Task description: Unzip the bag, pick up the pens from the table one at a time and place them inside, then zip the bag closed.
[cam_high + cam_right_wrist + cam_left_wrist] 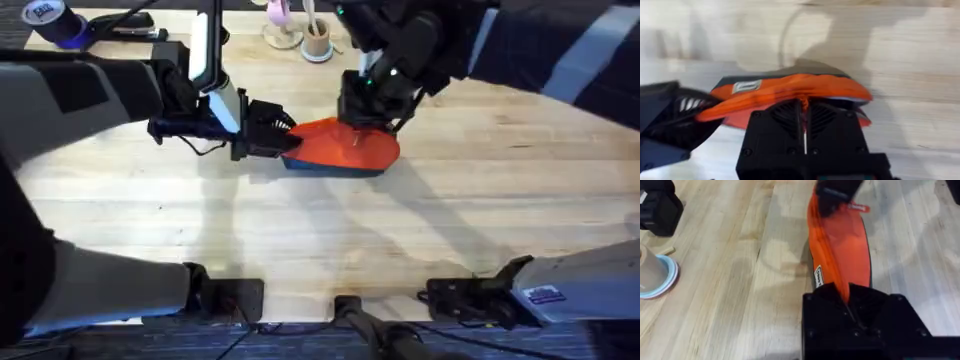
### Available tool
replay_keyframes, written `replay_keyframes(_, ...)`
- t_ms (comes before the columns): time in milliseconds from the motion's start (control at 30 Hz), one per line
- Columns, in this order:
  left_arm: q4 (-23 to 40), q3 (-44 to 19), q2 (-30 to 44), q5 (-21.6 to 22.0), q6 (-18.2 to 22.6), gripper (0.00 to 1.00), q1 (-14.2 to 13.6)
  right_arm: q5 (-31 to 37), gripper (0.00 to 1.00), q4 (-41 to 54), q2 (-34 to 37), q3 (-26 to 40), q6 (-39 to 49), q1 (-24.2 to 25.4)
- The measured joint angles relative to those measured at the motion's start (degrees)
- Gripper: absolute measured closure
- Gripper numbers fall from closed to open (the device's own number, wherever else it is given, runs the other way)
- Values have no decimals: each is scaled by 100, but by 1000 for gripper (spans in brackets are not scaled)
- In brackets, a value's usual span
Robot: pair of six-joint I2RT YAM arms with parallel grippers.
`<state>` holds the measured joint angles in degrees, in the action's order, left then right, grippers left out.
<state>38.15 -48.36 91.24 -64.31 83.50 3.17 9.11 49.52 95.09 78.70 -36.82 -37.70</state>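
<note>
The orange-red bag (340, 146) with its dark navy base lies on the wooden table (470, 190), a little behind the middle. My left gripper (284, 140) comes in from the left and is shut on the bag's left end (840, 255), the fabric pinched between its black fingers (867, 305). My right gripper (366, 122) comes down from the back right onto the bag's top near its right end. In the right wrist view it is shut on the zipper (802, 104) along the bag's orange ridge (785, 90). The pens are out of view.
Along the back edge stand a cup of pale sticks (317, 42) on a blue coaster (662, 282), a pink item (280, 22), a blue tape roll (55, 22) and a black object (657, 207). Bare wood lies in front of the bag.
</note>
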Motion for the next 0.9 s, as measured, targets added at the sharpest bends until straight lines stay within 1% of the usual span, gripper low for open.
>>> replay_keyframes(133,-2,0,0,-15,0,957,-16,118,971,134,0,0,50,289)
replay_keyframes(367,-4,0,0,-26,0,957,-18,202,969,107,0,-106,90,841)
replay_keyframes(500,-9,0,0,-31,0,957,-25,217,969,-106,-11,-424,89,1047)
replay_keyframes(767,-28,0,0,-26,0,957,-61,-11,969,-989,-259,-1294,73,1238)
replay_keyframes(900,-33,0,0,-34,0,957,-73,-276,969,-1041,-299,-1416,-6,1431)
